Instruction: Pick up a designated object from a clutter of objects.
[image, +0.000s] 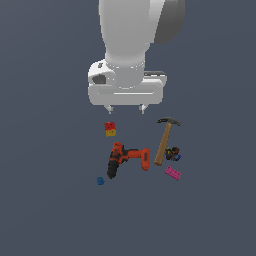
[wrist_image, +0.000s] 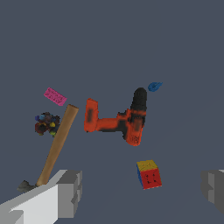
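Observation:
The tiny blue block (image: 100, 181) lies on the grey floor at the near side of the clutter, just off the drill's black chuck; in the wrist view it (wrist_image: 154, 86) shows beyond the drill. The orange-black power drill (image: 127, 158) (wrist_image: 121, 121) lies in the middle. My gripper (image: 126, 108) hangs open and empty above the far side of the clutter, over the red-yellow block (image: 110, 129) (wrist_image: 148, 174). Its grey fingers (wrist_image: 69, 194) stand wide apart in the wrist view (wrist_image: 142, 192).
A wooden-handled hammer (image: 164, 141) (wrist_image: 57, 146) lies to the exterior view's right of the drill. A dark multicoloured piece (image: 173, 154) (wrist_image: 47, 124) and a pink flat brick (image: 173, 173) (wrist_image: 55, 96) lie beside the hammer's handle.

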